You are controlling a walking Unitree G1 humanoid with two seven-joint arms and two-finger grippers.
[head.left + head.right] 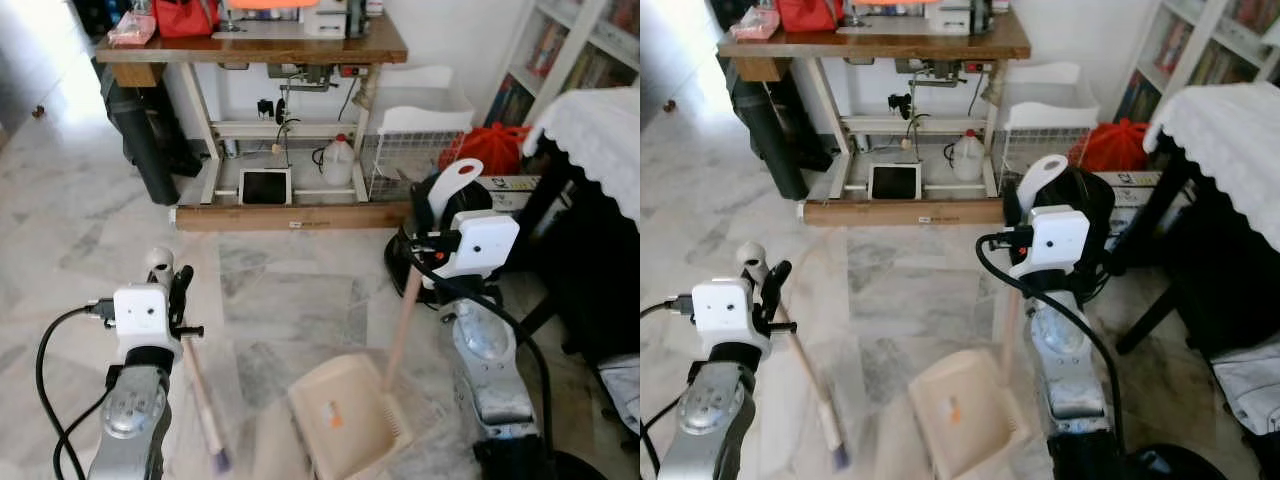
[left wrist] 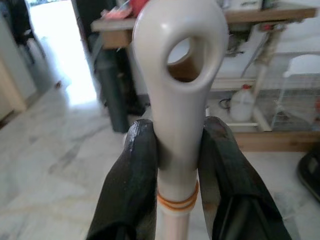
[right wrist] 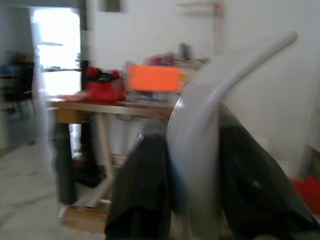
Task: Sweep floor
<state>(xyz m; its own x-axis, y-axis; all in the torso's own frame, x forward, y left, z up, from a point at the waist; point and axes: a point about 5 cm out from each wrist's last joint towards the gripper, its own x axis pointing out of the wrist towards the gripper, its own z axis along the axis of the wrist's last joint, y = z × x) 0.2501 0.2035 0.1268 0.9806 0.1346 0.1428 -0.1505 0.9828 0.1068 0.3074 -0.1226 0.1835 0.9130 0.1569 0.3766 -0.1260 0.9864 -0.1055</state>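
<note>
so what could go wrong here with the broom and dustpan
The left gripper pinches only the very top of the broom handle, so sideways sweeping force could twist it loose. The dustpan, held by the right gripper at its handle top, may lift or skid so dirt slips under. A wide stroke could also hit the table base with the cables near it.

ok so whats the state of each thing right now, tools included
left tool: shut on the broom handle, just below its hanging loop
broom: held tilted, bristle end down at the floor
right tool: shut on the dustpan handle near its top
dustpan: pan resting on the marble floor, long handle slanting up
white jug: upright, cap on, under the wooden table
</note>
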